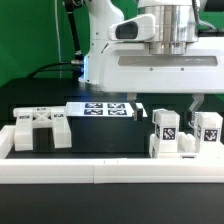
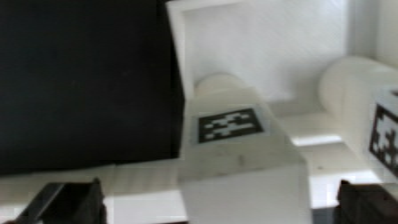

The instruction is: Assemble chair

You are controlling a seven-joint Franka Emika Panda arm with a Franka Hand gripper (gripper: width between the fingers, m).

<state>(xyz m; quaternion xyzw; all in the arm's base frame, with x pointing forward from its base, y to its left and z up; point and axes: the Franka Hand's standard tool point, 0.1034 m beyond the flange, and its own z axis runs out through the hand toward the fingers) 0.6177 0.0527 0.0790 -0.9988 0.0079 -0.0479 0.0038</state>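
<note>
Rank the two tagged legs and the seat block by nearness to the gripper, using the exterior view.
1. inner leg, directly under the open gripper.
2. outer leg, toward the exterior view's right.
3. seat block, under the two legs at the exterior view's right.

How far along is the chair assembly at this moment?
Done: the two tagged legs stand in the seat; the slotted chair back sits alone at the exterior view's left. In hand: the claw is open and empty, above a tagged part and its neighbour by the border rail. Left: gripping the inner leg and turning it tight, then joining the chair back.
</note>
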